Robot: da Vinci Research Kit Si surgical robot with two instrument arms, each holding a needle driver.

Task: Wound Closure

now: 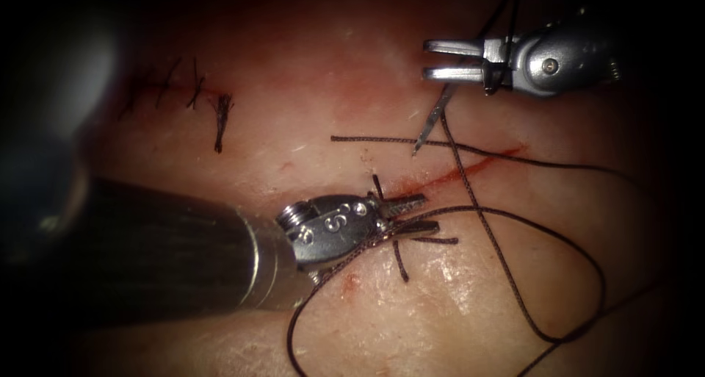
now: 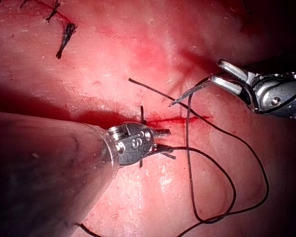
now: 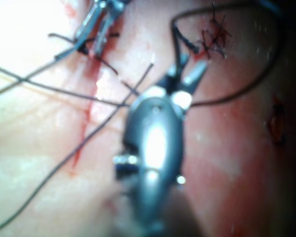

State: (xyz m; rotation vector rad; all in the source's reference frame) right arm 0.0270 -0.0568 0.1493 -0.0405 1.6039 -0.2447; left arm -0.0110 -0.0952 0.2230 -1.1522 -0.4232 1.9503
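Observation:
In the endoscope view my left tool (image 1: 417, 215) lies low over the cut (image 1: 470, 167), its jaws a little apart. Dark thread (image 1: 514, 219) runs along its lower jaw and swings out in a wide loop to the right. A stitch with short cut ends (image 1: 400, 263) sits under those jaws. My right tool (image 1: 433, 59) hovers above the cut's right part with its jaws apart. The needle (image 1: 433, 120) hangs from under its lower jaw, point down-left, clear of the tissue; whether anything grips it I cannot tell. The left wrist view has the needle (image 2: 190, 94) too.
An older row of dark stitches (image 1: 187, 90) with a frayed thread end (image 1: 220, 120) closes the tissue at far left. A loose strand (image 1: 382, 139) crosses the cut. Red fluid marks the cut line. Thread also wraps the right tool's wrist (image 1: 492, 76).

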